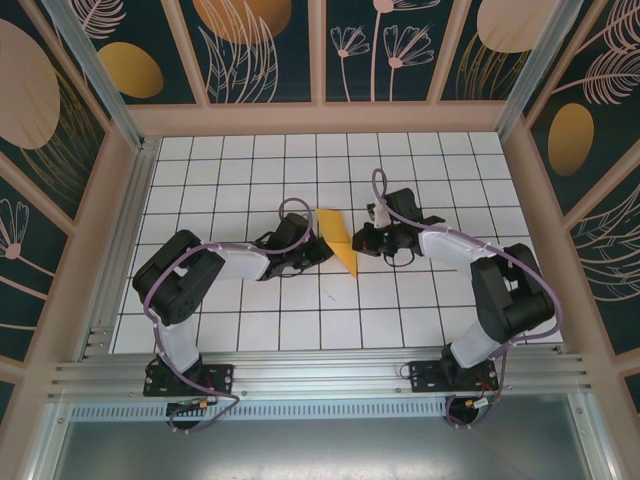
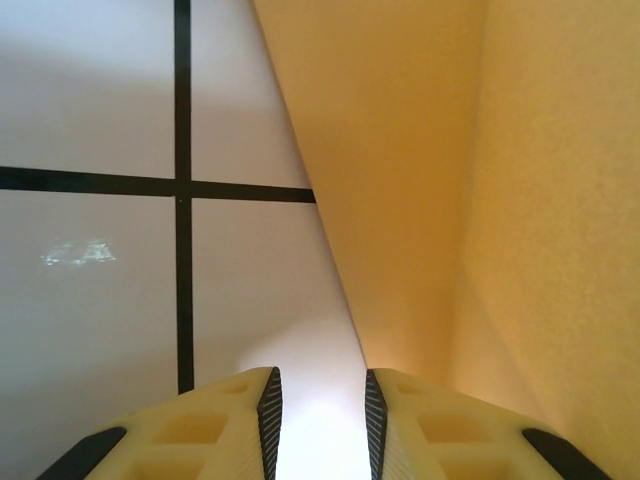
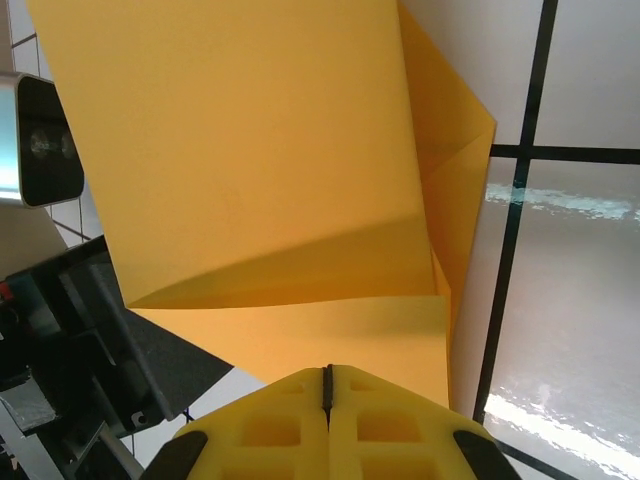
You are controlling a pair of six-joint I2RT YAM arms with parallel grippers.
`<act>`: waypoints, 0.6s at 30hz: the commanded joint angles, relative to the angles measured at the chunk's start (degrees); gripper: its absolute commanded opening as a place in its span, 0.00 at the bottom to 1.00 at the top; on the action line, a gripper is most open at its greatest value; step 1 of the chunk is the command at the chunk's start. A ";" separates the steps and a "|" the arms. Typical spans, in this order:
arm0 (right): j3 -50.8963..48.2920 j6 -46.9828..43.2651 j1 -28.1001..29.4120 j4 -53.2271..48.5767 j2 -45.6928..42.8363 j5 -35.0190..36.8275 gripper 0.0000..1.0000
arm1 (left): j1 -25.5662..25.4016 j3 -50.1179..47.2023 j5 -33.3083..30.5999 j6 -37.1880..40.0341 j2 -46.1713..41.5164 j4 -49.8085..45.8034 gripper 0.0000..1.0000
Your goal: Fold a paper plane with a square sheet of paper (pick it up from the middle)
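White gridded table (image 1: 250,310) is sitting inside floral wall panels (image 1: 260,50). On the left, the left gripper (image 1: 310,243) (image 2: 320,410) is keeping a narrow gap with only bare table between its pads, just beside the left edge of the square sheet of paper (image 1: 338,242) (image 2: 450,180) (image 3: 260,150). The orange sheet is lying partly folded between both arms, mid-table. On the right, the right gripper (image 1: 362,240) (image 3: 328,385) is pressing its pads together at the sheet's near edge; I cannot tell whether it is pinching any paper.

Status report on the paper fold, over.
Left gripper open beside orange sheet. Right gripper at its edge, pads together, cannot tell if pinching paper. Sheet part-folded. No obstruction seen.
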 commanded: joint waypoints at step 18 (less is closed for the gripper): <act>2.91 -0.80 -0.89 3.99 11.91 0.29 0.04 | 0.91 2.59 -3.53 3.09 1.14 -5.56 0.36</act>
